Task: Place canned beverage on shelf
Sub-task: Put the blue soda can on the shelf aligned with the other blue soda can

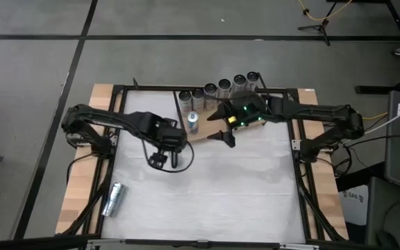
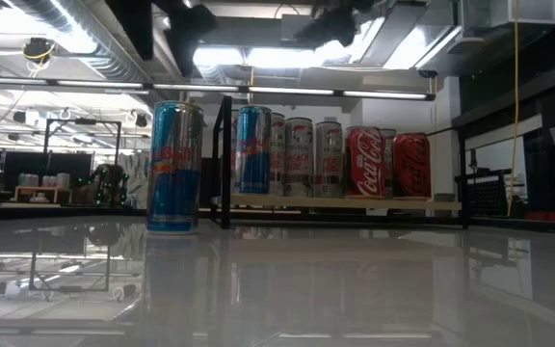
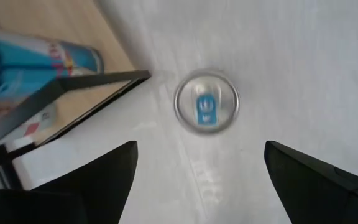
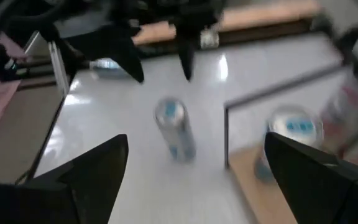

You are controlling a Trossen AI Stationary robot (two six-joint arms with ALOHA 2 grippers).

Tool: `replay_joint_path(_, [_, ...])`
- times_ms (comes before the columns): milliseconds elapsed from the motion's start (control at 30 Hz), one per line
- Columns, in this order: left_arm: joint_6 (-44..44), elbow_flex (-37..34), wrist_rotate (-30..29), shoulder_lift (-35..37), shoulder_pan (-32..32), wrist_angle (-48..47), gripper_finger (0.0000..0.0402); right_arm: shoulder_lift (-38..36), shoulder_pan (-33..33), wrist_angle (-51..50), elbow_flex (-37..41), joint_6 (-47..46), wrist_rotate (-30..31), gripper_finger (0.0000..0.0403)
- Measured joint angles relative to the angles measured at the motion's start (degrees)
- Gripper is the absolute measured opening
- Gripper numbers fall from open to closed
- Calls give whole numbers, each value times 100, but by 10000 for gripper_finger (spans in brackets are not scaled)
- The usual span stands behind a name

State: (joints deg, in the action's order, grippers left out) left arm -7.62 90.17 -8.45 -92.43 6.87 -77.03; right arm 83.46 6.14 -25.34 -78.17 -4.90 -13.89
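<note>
I am taking the shelf [image 1: 217, 132] as my landmark. Nearest the camera side of the tabletop [image 1: 214, 201], well clear of the shelf, a spare can [image 1: 114, 199] is lying on its side, waiting. Closer in, the left hand [image 1: 162, 159] is hovering with fingers spread and nothing between them. It is looking straight down on the blue can [image 3: 206, 106], which is standing upright on the tabletop just beside the shelf's left end, not yet on the board. I judge that can is staged for pickup. The right hand [image 1: 226, 136] is hanging over the shelf, fingers also spread and empty, probably waiting to receive it. On the shelf, a row of cans [image 2: 335, 159] is standing upright, blue one leftmost, red ones at the right.
</note>
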Motion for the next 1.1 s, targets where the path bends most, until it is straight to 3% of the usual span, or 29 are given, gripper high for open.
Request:
replay_joint_path(300, [7,0,-13,1159,-17,-556,342,347,-1233,1860,0,2,2230,367])
replay_joint_path(633, [11,0,-10,2621,-17,-746,342,1557,-1902,3695,0,14,3521,367])
replay_joint_path(1100, [603,4,-131,3683,-17,-735,341,2885,-1951,4336,-22,-269,3883,367])
